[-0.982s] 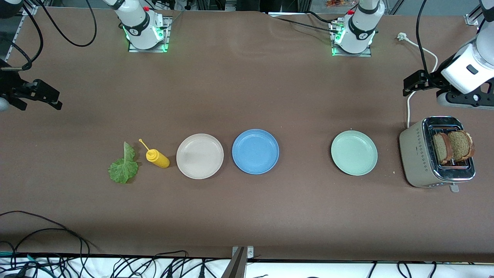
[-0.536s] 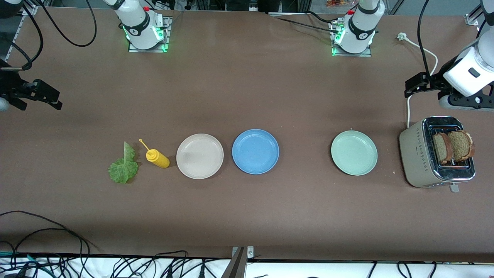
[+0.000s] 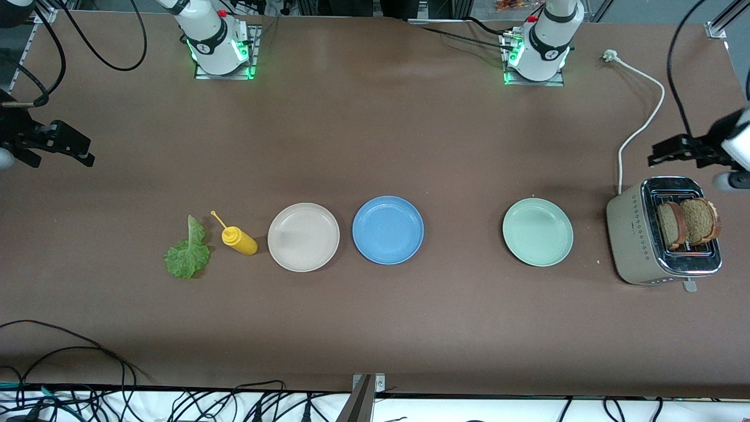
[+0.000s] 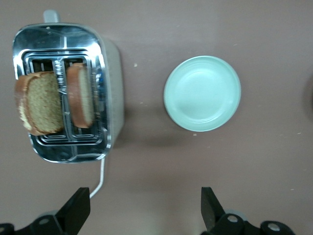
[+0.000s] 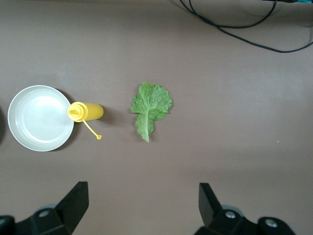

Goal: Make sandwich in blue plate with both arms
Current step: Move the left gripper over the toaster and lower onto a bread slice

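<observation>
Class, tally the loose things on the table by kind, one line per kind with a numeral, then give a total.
Plates: 3 – beige plate, blue plate, green plate
Bread slices: 2 –, both in the toaster
Toaster: 1
Lettuce leaf: 1
Mustard bottle: 1
Total: 8

No readable text or labels anywhere, toaster (image 3: 662, 231) side markings perhaps only decorative dots

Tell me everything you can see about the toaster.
The toaster is a boxy beige two-slot model with a shiny chrome top, standing at the left arm's end of the table beside the pale green plate. Two brown bread slices stand upright in its slots, sticking out. A white cord trails away. Nothing grips it.
</observation>
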Robot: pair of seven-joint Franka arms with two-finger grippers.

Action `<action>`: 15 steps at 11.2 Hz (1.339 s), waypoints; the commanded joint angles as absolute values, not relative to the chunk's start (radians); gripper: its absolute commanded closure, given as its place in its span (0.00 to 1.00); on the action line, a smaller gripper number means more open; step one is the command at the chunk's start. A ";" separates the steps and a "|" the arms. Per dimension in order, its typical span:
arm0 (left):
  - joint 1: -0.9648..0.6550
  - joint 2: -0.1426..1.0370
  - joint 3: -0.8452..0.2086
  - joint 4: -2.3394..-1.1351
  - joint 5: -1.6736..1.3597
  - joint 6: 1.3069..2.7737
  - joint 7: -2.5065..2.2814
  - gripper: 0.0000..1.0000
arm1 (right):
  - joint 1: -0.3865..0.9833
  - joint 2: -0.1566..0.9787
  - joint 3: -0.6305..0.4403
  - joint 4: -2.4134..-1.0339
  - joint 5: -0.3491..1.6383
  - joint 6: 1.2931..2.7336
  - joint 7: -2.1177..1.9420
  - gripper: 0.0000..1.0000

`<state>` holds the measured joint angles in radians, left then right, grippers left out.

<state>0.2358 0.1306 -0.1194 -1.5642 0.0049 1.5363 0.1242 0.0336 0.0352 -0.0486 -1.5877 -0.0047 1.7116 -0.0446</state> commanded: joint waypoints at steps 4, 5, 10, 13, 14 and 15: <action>0.328 0.377 -0.130 -1.517 0.209 1.808 0.229 0.00 | 0.037 0.041 -0.049 -1.565 -0.008 1.694 -0.037 0.00; 0.331 0.399 -0.130 -1.517 0.234 1.830 0.230 0.00 | 0.037 0.043 -0.049 -1.563 -0.008 1.694 -0.037 0.00; 0.325 0.453 -0.130 -1.536 0.244 1.858 0.225 0.71 | 0.037 0.043 -0.049 -1.563 -0.008 1.694 -0.037 0.00; 0.334 0.471 -0.132 -1.543 0.244 1.855 0.229 0.96 | 0.037 0.043 -0.049 -1.565 -0.008 1.694 -0.037 0.00; 0.337 0.471 -0.132 -1.543 0.244 1.852 0.230 0.99 | 0.037 0.043 -0.051 -1.565 -0.008 1.694 -0.037 0.00; 0.336 0.471 -0.132 -1.543 0.244 1.836 0.229 1.00 | 0.037 0.043 -0.051 -1.565 -0.008 1.694 -0.037 0.00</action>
